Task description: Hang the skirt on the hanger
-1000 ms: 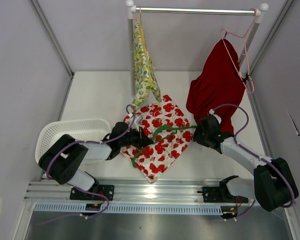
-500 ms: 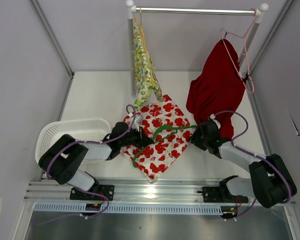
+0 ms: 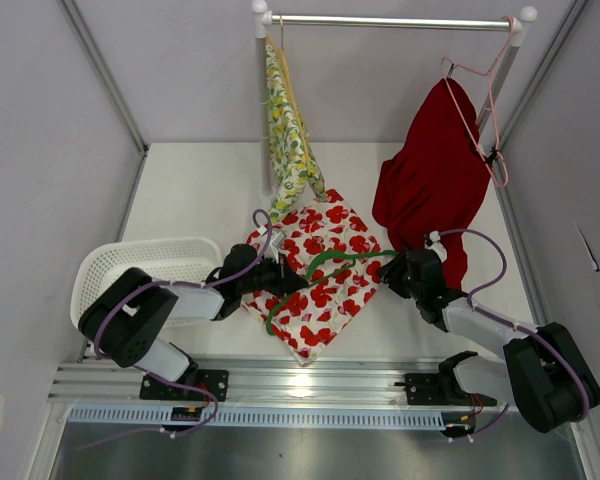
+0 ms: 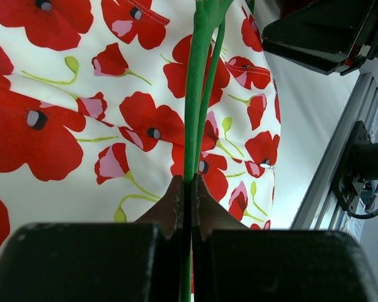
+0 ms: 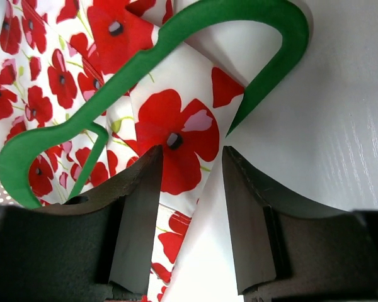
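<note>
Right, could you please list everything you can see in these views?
skirt: one, white with red poppies, flat mid-table
green hanger: one, green, lying across the skirt
floral garment: one, yellow-green, hanging at the rail's left end
red garment: one, red, hanging at the rail's right end
pink hanger: one, pink, carrying the red garment
clothes rail: one, silver, far edge
basket: one, white, near left
table: one, white
left gripper: one, black, shut on the green hanger
right gripper: one, black, open over the skirt's right corner
</note>
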Controlling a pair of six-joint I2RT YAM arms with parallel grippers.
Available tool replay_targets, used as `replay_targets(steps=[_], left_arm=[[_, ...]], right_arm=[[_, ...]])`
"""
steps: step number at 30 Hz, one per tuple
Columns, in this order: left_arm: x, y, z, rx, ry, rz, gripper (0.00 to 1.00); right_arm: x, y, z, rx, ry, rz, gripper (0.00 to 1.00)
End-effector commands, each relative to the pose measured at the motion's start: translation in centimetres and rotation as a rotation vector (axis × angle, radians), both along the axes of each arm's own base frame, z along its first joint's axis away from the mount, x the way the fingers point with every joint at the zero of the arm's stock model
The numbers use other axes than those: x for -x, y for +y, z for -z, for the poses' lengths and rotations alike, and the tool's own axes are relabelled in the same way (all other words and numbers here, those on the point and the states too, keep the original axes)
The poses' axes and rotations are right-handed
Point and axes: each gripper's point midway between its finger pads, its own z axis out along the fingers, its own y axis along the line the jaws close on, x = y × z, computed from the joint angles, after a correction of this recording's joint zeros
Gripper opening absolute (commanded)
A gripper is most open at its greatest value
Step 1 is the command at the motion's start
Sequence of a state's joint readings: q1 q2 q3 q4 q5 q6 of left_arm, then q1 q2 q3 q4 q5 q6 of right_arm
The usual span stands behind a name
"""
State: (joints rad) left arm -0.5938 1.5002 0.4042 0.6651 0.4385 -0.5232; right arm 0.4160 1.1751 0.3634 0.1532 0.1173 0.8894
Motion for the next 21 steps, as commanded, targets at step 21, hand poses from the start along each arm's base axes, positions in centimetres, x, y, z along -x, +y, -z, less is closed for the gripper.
replay_targets(steps=[21], left_arm=[[0.6, 0.7, 1.8, -0.056, 0.028, 0.001, 0.00]], right_arm=[[-0.9, -0.2, -0.2, -0.032, -0.056, 0.079, 0.54]])
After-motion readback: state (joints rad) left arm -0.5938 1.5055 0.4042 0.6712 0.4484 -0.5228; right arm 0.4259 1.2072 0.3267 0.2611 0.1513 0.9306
